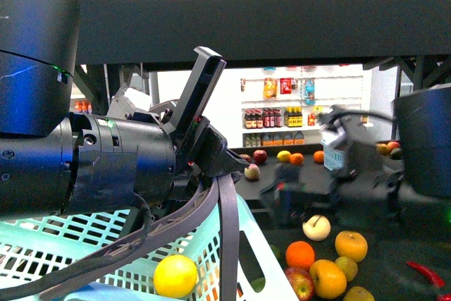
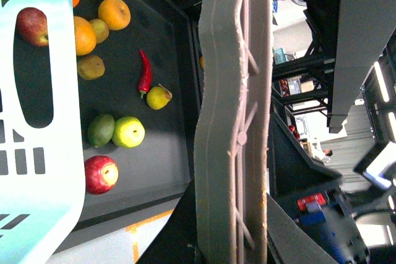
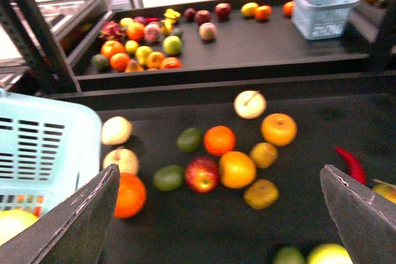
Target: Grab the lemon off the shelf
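Front view: the small, smooth, bright-yellow lemon lies inside the pale teal slotted plastic basket, not among the loose fruit on the tall black metal shelf. I judge the pick itself done (only carrying off is left). The left arm reaches level above the basket. The left gripper has its fingers pinching the ribbed grey plastic handles, gathered above the lemon.

Left wrist view: one of the handles fills the middle. The fingers themselves show partly at the bottom.

Right wrist view: the right gripper hangs beside the basket over loose oranges and apples. Its dark fingers are spread wide and hold nothing. The next move calls for keeping the basket level.
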Robot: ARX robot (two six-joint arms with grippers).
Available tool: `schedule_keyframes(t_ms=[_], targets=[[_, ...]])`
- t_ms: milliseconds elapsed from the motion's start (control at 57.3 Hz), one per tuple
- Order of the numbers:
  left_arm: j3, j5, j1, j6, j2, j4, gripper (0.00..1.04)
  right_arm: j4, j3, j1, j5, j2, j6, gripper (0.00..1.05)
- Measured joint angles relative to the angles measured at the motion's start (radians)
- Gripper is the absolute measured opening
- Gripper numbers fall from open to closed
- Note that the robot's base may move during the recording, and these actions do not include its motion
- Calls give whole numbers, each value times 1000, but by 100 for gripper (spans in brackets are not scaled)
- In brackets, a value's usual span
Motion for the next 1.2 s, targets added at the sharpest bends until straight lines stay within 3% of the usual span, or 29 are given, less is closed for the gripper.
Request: schedule_keyframes(t_ms=[192, 366, 646, 733, 803, 890, 1099, 1134, 1204], targets=[[0, 2, 0, 0, 0, 0, 11, -129, -208, -9, 119, -325, -53, 97], [0, 0, 0, 1, 0, 0, 11, -319, -369, 34, 226, -681, -85, 97], [0, 1, 0, 1, 0, 0, 11, -510, -466, 73, 359, -1056, -119, 97], [0, 0, 0, 2, 0, 0, 11, -592, -542, -43, 61, -1217, -101, 80], [0, -2, 0, -2, 0, 0, 11, -587, -589, -64, -47, -1291, -97, 63], [0, 1, -1, 3, 0, 0, 11, -584, -620, -69, -48, -1310, -97, 42], [0, 1, -1, 3, 0, 0, 11, -578, -637, -69, -48, -1331, -95, 8], [0, 1, -1, 3, 0, 0, 11, -576, -641, -69, -48, -1334, -95, 3], [0, 0, 0, 0, 0, 0, 11, -576, -650, -69, -48, -1339, -93, 3]])
